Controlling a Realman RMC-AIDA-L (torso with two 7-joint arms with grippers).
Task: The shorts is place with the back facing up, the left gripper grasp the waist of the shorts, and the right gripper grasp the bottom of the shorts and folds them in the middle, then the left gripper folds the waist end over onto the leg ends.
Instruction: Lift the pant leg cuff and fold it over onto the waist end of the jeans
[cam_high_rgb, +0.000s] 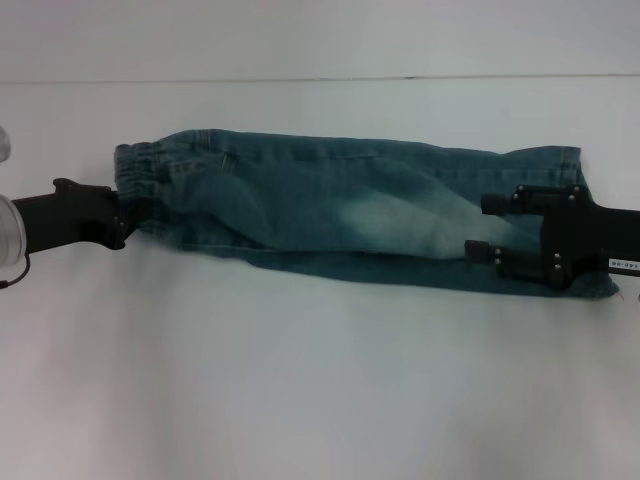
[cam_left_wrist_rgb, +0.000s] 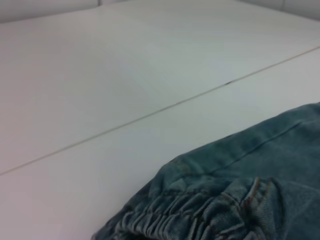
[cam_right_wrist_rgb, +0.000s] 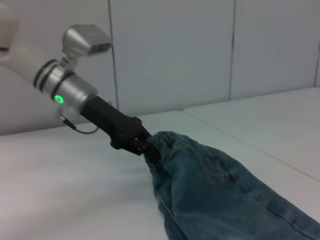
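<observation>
The shorts (cam_high_rgb: 340, 205) lie folded lengthwise into a long band across the white surface (cam_high_rgb: 300, 380), waist end toward the robot's left, leg ends toward its right. The left claw (cam_high_rgb: 128, 215) is clamped on the waist of the shorts (cam_high_rgb: 140, 170), lifting the gathered band. The right claw (cam_high_rgb: 480, 225) rests spread apart over the bottom of the shorts (cam_high_rgb: 575, 165). Its small white label (cam_high_rgb: 624, 263) carries writing too small to read.

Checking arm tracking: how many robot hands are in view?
2. The left hand is at the waist of the shorts, on the robot's left, gripping it. The right hand is over the bottom of the shorts, on the robot's right, fingers spread.
</observation>
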